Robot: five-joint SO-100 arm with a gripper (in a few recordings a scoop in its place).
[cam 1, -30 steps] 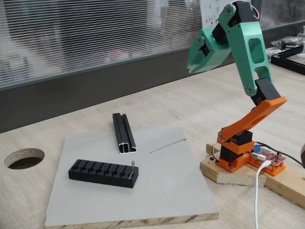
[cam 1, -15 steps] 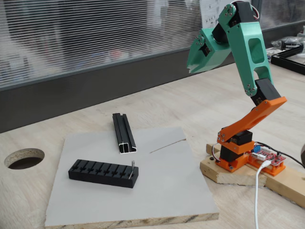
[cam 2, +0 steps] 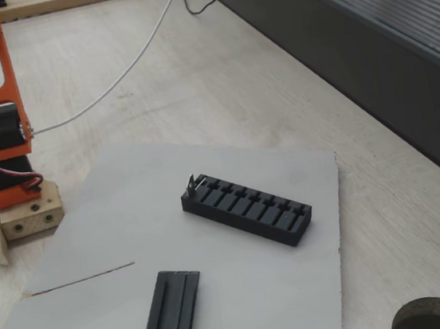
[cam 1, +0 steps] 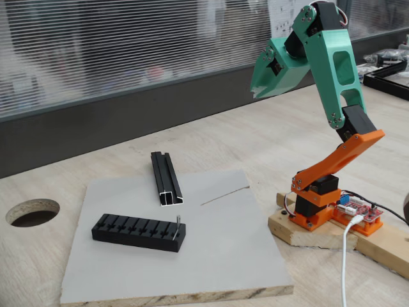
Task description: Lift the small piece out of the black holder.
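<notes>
A: Where's the claw (cam 1: 261, 86)?

B: High in the air on the folded green arm, well apart from the grey board (cam 1: 217, 256) that lies on the table (cam 1: 255, 137). It carries nothing. Its fingers are pressed nearly together.

A: So how far along are we?

B: By my reading, nothing is done yet. The small piece (cam 1: 177, 226) sits in the black holder (cam 1: 137, 232), standing upright in the end slot nearest the arm's base, towards the board's front edge in that fixed view. The reach, the pinch and the lift all remain.

A: What does the piece look like?

B: A thin silvery sliver (cam 2: 192, 185), poking just above the block (cam 2: 246, 209). It looks slight and hard to pinch.
</notes>
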